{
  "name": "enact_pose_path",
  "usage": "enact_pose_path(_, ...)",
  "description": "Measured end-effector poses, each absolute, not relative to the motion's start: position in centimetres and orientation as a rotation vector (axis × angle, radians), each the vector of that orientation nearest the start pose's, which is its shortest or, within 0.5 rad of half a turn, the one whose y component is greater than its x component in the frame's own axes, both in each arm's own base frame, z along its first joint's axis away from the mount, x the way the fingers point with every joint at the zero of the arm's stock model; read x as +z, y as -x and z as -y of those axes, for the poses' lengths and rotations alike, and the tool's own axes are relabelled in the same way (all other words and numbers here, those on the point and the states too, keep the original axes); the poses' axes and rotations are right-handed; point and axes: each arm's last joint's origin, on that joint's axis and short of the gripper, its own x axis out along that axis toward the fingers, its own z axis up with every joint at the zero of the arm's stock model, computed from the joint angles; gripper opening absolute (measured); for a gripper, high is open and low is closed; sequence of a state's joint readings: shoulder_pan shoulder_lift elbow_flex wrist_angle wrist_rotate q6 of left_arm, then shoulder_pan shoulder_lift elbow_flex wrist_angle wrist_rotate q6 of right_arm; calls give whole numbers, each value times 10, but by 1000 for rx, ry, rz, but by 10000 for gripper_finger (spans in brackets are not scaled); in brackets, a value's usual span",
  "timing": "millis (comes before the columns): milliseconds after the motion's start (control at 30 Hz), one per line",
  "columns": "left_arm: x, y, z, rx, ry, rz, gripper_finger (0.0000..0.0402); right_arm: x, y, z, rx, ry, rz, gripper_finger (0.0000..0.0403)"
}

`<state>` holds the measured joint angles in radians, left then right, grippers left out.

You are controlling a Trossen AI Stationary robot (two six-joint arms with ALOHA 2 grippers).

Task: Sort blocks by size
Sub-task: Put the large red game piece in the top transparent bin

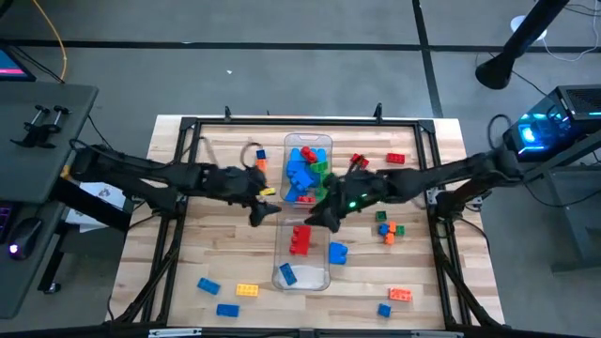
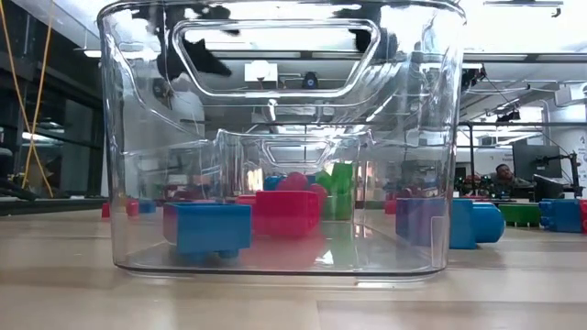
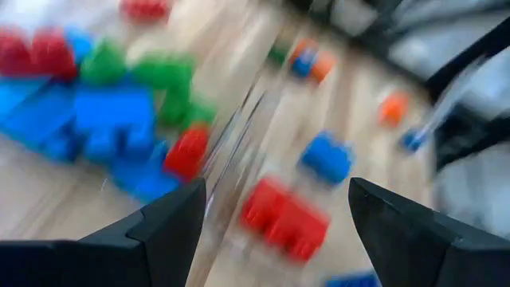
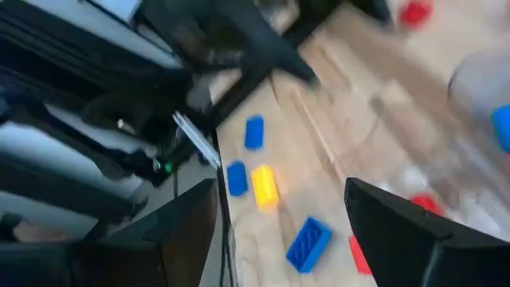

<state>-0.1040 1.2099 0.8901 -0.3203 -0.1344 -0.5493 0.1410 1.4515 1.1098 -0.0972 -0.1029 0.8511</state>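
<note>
Both grippers, the left gripper [image 1: 266, 212] and the right gripper [image 1: 315, 218], hang wide and empty beside the near clear rectangular plastic bin [image 1: 279, 246], which holds a red studded plastic brick [image 1: 300, 239].

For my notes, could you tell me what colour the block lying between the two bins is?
Red, clearest in the high view.

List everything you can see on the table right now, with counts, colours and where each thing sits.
Far clear bin: one, mid-table, piled with blue, red and green blocks.
Near clear bin: one, holds one red block and one blue block.
Loose blocks, right side: several, red, green, orange, blue.
Loose blocks, front left: two blue, one yellow.
Table: one, light wood.
Left gripper: open, empty, left of the bins.
Right gripper: open, empty, over the bins.
</note>
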Motion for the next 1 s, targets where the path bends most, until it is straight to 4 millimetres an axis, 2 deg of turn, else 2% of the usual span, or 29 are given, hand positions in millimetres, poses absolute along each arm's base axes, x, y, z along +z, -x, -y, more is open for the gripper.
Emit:
enact_pose_path(167, 282, -300, 30, 317, 486, -874, 293, 329, -286, -36, -162, -736, -427, 268)
enact_pose_path(267, 278, -326, 43, 364, 499, -998, 294, 339, -264, -30, -281, -702, -409, 268)
enact_pose_path(367, 275, -350, 61, 384, 600, -1032, 293, 345, -246, -26, -338, -678, -419, 268)
enact_pose_path(500, 268, -372, 91, 382, 671, -1055, 293, 346, -231, -23, -391, -650, -460, 268)
enact_pose_path(600, 256, -380, 104, 439, 701, -1068, 293, 343, -226, -22, -412, -630, -502, 268)
enact_pose_path(767, 243, -385, 108, 517, 781, -1087, 294, 339, -223, -22, -414, -578, -567, 268)
enact_pose_path(867, 240, -385, 109, 475, 749, -1120, 294, 337, -224, -24, -378, -598, -596, 268)
enact_pose_path(933, 249, -382, 109, 426, 716, -1111, 294, 332, -231, -27, -301, -618, -647, 268)
enact_pose_path(1000, 272, -372, 105, 408, 668, -1041, 294, 323, -240, -34, -232, -613, -720, 268)
